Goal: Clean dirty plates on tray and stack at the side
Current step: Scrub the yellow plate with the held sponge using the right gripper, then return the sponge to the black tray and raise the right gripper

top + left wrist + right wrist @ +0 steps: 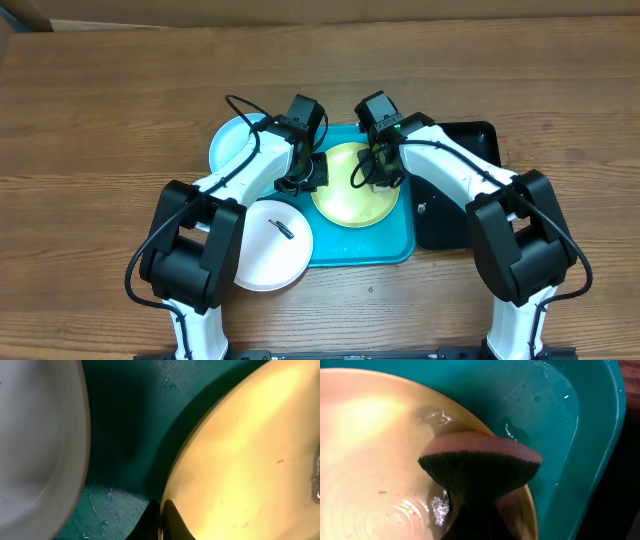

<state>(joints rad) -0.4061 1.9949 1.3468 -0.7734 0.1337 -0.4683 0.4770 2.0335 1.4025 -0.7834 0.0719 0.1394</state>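
The yellow-green plate (pixel 355 190) lies on the turquoise tray (pixel 390 245). My left gripper (pixel 310 175) is shut on its left rim; in the left wrist view the jaws (pixel 162 515) pinch the plate's edge (pixel 250 450). My right gripper (pixel 378 172) is shut on a pink sponge with a dark scouring face (pixel 480 460), pressed on the wet plate (pixel 370 460) near its rim. The white plate (pixel 265 250), with a dark smear, lies at the tray's front left. The pale blue plate (pixel 232 145) lies at the back left, partly under my left arm.
A black tray (pixel 460 190) lies right of the turquoise tray, under my right arm. A pale plate's rim (pixel 40 435) fills the left of the left wrist view; I cannot tell which plate. The tray's floor (pixel 560 410) is wet. The rest is bare wooden table (pixel 100 120).
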